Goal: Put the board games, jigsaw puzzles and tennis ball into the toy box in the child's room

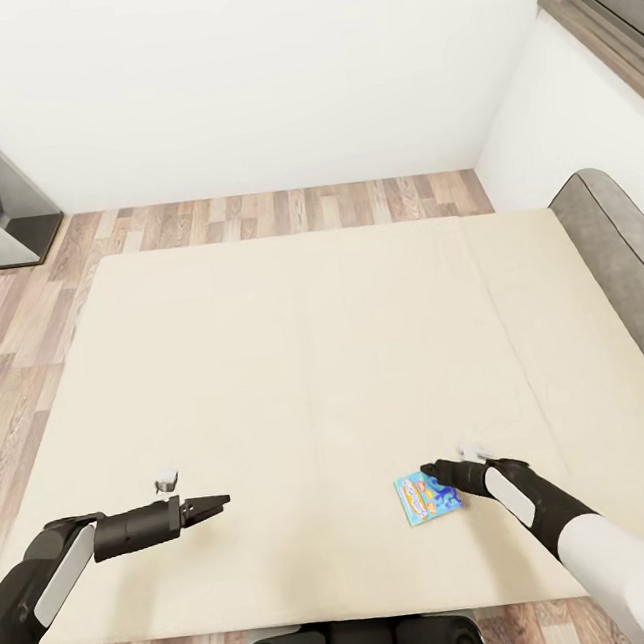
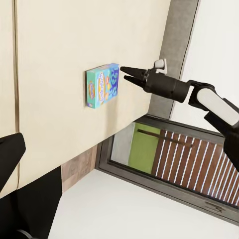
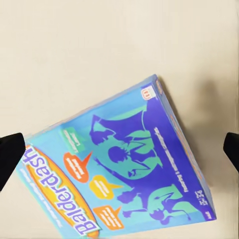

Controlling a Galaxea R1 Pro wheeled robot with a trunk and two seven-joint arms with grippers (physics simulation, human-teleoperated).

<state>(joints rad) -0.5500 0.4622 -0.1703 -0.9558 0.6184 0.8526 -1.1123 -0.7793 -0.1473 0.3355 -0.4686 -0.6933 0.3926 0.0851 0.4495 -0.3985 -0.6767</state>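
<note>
White walls and a wood-plank floor framed the head view, where the cream bed (image 1: 300, 385) took up most of the scene and the blue board game (image 1: 426, 497) lay flat near its near right edge. At the box's right side the right end effector (image 1: 433, 471) had its fingertips at or just above the cover, though contact could not be confirmed. The left end effector (image 1: 209, 503) hovered over the near left of the mattress, well apart from the box, its fingers spread wide open and holding nothing. No toy box or other container appeared, so what lies in it could not be told. From the left wrist view, the board game (image 2: 102, 85) rested on the bed with the right end effector (image 2: 125, 73) just beside its edge, fingers parted a little around nothing. From the right wrist view, the box (image 3: 119, 179) sat between two dark fingertips (image 3: 10, 154) spread wide to either side, so the end effector stood open. As I judged it, the risk lay in closing across the broad, flat cover: the fingers could slide off, push the box along the soft mattress, or nudge it toward the near edge and onto the floor.
</note>
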